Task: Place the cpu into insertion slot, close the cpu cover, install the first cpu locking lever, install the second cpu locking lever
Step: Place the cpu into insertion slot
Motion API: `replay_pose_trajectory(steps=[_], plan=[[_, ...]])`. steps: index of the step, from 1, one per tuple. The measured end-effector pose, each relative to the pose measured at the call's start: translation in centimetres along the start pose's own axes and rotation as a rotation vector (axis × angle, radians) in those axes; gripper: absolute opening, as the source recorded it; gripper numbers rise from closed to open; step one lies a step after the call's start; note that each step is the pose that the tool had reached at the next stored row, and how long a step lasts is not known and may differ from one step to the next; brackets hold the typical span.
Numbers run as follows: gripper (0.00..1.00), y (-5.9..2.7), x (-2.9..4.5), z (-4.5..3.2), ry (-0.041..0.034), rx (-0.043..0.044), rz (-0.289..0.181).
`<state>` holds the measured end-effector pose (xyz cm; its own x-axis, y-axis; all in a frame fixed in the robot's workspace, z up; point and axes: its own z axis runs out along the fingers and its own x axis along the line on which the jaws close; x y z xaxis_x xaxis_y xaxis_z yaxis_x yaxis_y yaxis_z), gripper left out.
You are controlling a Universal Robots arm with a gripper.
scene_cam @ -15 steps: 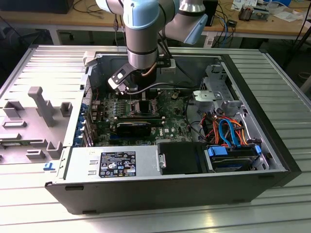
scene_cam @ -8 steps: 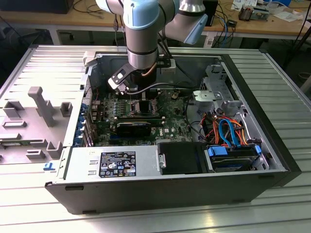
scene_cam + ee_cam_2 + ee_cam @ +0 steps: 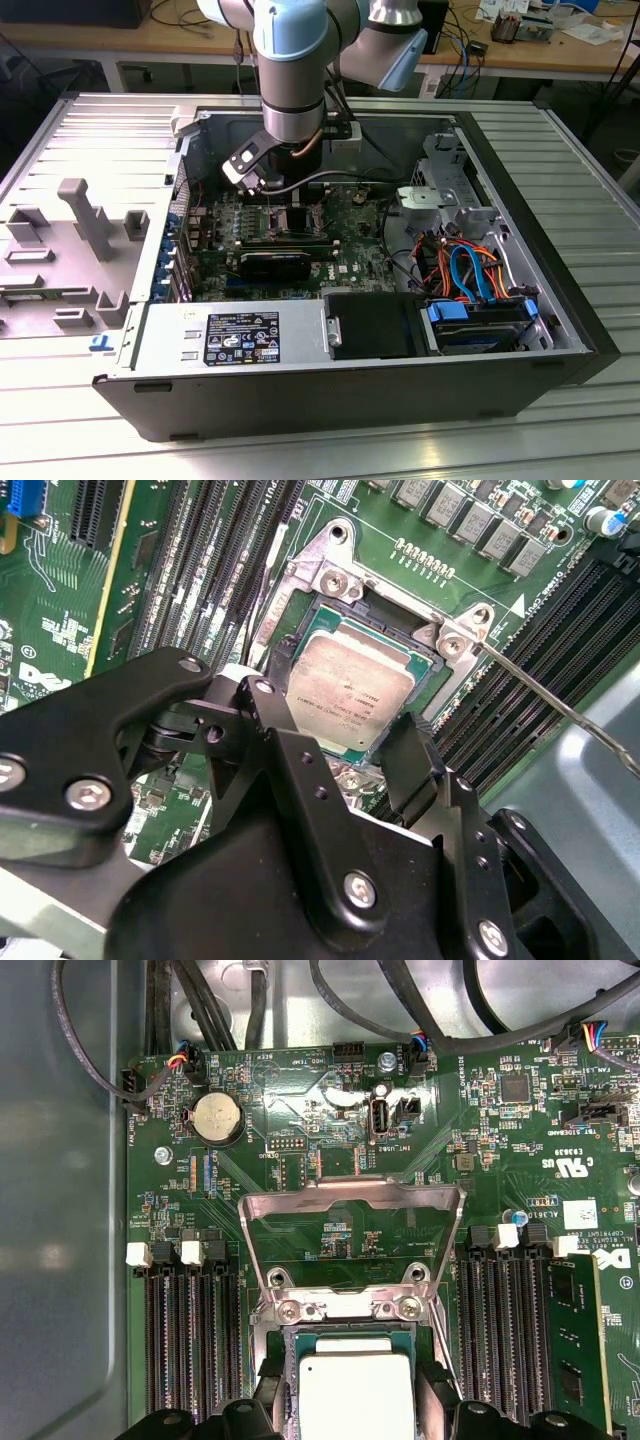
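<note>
Fingers [image 3: 412,755] of the gripper [image 3: 340,730] pinch the cpu [image 3: 350,685] by opposite edges in the insertion slot [image 3: 380,620], at 12 o'clock of the black card [image 3: 275,264] in the exterior view; best kept level and unforced.

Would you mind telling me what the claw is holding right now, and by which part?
The claw appears to hold the chip, pinched by two opposite side edges, with its metal top left uncovered.

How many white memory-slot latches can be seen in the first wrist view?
4. Two white latches cap memory slots on one side of the open cpu cover; two more on the other. The slots' opposite ends are hidden, so more may exist.
</note>
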<state>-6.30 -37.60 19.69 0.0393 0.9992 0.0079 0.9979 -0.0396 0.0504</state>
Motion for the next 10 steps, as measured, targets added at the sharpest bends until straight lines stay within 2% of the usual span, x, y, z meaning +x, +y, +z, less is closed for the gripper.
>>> replay_pose_trajectory(steps=[3,5,7,10], plan=[[0.62,0.00,0.00,0.00,-0.0001,0.0001,0.000],[0.62,0.00,0.00,-0.02,-0.0051,-0.0002,0.000],[0.62,0.00,0.00,-0.06,-0.0144,-0.0005,-0.001],[0.62,0.00,0.01,-0.10,-0.0221,-0.0008,-0.001]])
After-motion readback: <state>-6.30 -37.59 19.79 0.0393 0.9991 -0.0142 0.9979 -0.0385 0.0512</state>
